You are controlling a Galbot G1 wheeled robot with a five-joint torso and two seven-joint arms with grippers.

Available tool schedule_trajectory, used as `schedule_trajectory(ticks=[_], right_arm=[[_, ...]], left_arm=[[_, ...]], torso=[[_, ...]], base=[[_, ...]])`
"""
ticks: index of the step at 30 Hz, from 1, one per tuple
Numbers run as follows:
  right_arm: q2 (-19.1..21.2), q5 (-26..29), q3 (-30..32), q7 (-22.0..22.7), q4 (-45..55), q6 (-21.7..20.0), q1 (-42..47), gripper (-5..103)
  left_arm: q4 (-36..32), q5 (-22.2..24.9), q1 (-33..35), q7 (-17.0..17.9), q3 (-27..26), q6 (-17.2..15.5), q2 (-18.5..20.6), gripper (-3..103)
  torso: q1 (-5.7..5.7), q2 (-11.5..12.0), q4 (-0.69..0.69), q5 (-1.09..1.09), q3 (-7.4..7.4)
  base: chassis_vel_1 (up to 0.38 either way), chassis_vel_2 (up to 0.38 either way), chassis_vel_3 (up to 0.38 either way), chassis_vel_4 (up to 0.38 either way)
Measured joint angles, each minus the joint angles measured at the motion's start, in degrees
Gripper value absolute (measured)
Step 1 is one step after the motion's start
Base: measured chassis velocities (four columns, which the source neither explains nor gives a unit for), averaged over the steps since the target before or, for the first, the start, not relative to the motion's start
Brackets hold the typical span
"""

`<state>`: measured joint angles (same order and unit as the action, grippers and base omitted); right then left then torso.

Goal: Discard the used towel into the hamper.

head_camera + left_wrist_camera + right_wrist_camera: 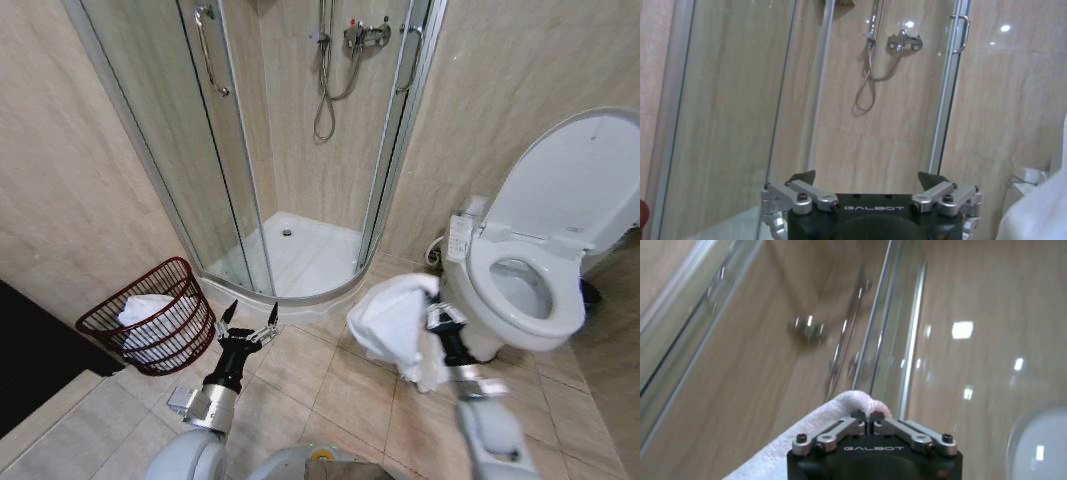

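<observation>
A white towel (392, 318) hangs in the air in front of the toilet, pinched at its top by my right gripper (436, 312). In the right wrist view the fingers are shut together on a fold of the towel (853, 401). The hamper (150, 316), a round dark reddish-brown wire basket, stands on the floor at the left against the wall with white cloth inside. My left gripper (250, 322) is open and empty, just right of the hamper, its fingertips (803, 177) spread wide toward the shower glass.
A glass shower enclosure (290, 150) with a white tray fills the corner ahead. The white toilet (530, 285) with raised lid stands at the right. Tiled floor (330, 385) lies between hamper and toilet.
</observation>
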<state>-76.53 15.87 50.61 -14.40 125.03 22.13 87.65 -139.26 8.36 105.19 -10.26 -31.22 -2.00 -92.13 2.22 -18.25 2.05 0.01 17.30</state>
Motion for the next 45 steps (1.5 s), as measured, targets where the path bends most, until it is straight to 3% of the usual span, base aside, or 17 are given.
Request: schedule_trajectory(ticks=[7,15,20,30,37,45], right_arm=[[5.57,10.0,8.92,3.68,11.83,-5.89,-1.35,2],[6.55,18.37,20.09,7.6,18.35,-7.9,-0.9,2],[5.64,19.08,22.49,12.87,19.06,-7.02,-0.67,2],[6.89,21.06,29.32,13.37,18.72,-6.49,0.37,2],[6.66,21.62,30.73,14.2,18.49,-6.42,0.66,2],[6.76,23.96,31.95,12.06,18.37,-5.07,1.42,2]], left_arm=[[0.0,0.0,0.0,0.0,0.01,0.0,0.0,100],[0.0,0.0,0.0,0.0,0.01,0.0,0.0,100],[0.0,0.0,0.0,0.0,0.0,0.0,0.0,100],[0.0,0.0,0.0,0.0,0.01,0.0,0.0,100],[0.0,0.0,0.0,0.0,0.01,0.0,0.0,100],[0.0,0.0,0.0,0.0,0.0,0.0,0.0,100]], torso=[[0.0,0.0,0.02,-0.03,0.0],[0.0,0.0,0.0,-0.01,0.0],[0.25,-0.56,0.01,0.01,0.33],[1.13,-2.85,0.0,-0.01,1.69],[1.77,-4.51,0.01,-0.01,2.73],[2.55,-6.43,0.0,-0.02,3.87]], base=[[0.0,0.0,0.0,0.0],[0.0,0.0,0.0,0.0],[0.0,0.0,0.0,0.0],[0.0,0.0,0.0,0.0],[0.0,0.0,0.0,0.0],[0.0,0.0,0.0,0.0]])
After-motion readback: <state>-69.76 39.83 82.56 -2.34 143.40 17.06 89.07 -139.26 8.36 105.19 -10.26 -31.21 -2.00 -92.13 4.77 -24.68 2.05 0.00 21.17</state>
